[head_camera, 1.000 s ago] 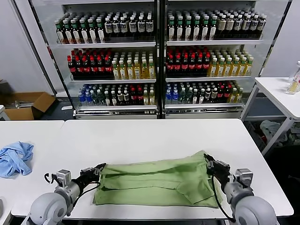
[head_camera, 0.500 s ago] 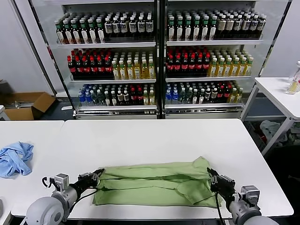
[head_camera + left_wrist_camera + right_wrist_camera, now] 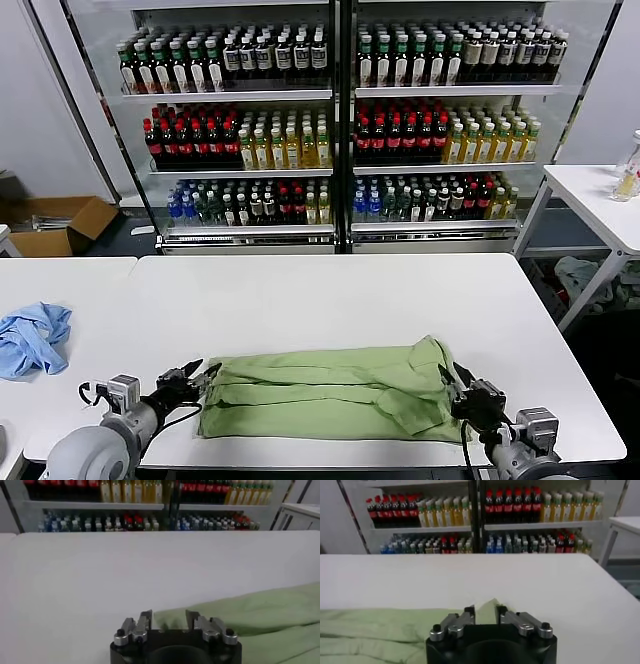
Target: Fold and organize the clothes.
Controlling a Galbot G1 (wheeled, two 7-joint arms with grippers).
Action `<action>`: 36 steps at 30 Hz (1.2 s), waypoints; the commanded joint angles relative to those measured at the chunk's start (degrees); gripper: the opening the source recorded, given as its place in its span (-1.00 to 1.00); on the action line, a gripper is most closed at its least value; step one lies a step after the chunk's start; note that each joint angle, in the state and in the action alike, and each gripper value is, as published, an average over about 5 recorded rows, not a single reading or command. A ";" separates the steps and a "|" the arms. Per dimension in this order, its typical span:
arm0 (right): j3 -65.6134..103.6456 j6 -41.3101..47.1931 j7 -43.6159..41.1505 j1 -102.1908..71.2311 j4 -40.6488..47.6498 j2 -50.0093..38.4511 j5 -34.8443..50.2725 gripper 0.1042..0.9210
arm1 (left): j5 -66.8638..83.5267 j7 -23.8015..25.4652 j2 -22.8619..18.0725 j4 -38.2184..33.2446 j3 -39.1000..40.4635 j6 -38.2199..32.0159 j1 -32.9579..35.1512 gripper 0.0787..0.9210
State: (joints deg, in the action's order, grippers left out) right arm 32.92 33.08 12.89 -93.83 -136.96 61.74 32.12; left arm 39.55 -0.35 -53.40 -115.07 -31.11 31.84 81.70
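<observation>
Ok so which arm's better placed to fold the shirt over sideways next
Probably either. The left gripper sits open at one end of the shirt, the right gripper open at the other. Both ends are equally in reach on the table.

No text, brand, number or sign can be read anywhere. The bottles filling the shelves across the upper half of the head view carry labels, but these are too small to make out, and the same rows at the top of both wrist views are no clearer.
</observation>
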 commanded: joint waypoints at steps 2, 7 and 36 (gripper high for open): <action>-2.38 0.02 0.64 -1.58 -5.12 1.09 -5.09 -0.03 | -2.31 -21.32 -6.56 -8.20 5.35 -5.83 4.99 0.15; -2.55 0.02 1.12 -1.87 -4.17 1.31 -5.95 0.31 | -5.41 -23.43 -8.92 -5.19 9.46 -6.23 5.32 0.50; -3.88 0.02 1.67 -2.11 -2.02 2.35 -11.21 0.76 | -7.93 -24.68 -13.64 -0.24 11.60 -4.34 -0.80 -0.33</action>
State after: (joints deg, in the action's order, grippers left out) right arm 28.95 33.11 14.58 -96.03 -139.37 64.09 21.72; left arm 33.05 -24.57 -66.29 -114.91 -19.53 27.13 81.89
